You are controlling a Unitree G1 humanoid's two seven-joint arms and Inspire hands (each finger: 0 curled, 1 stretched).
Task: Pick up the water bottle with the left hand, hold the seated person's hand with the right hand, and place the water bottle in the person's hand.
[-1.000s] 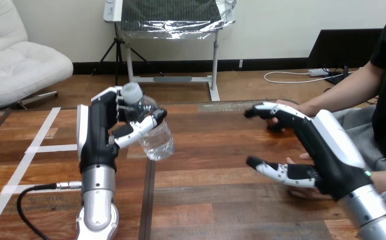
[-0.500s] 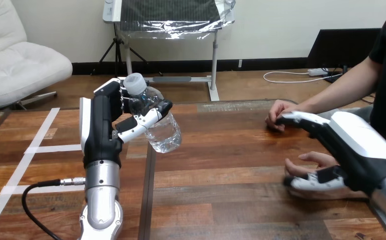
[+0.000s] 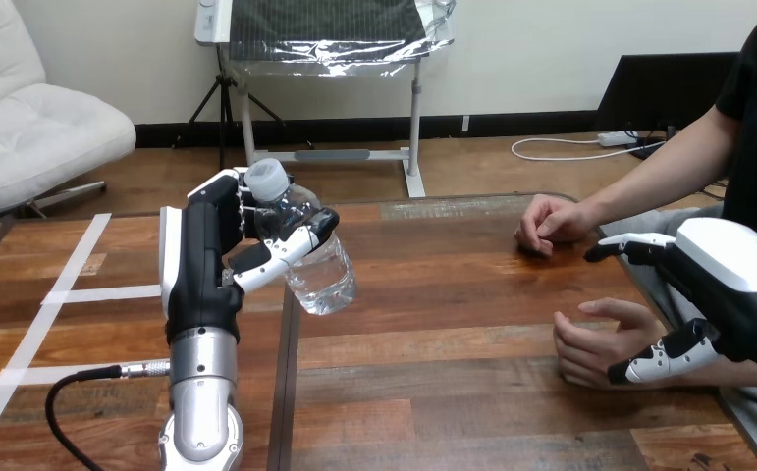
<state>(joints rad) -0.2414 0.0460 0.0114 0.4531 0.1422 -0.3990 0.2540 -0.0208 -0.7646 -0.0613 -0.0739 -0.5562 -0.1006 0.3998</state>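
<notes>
While your left hand [image 3: 202, 270] curls its fingers [image 3: 281, 250] around the water bottle [image 3: 323, 280], holding it tilted clear of the desk [image 3: 433, 324] ready for handover, your right hand [image 3: 732, 280] brackets the person's nearer hand [image 3: 590, 339] with fingers spread, gripping nothing; steady that hand first.

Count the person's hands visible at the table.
2. The far hand lies curled on the table; the near hand rests closer, beside the robot's right hand.
</notes>
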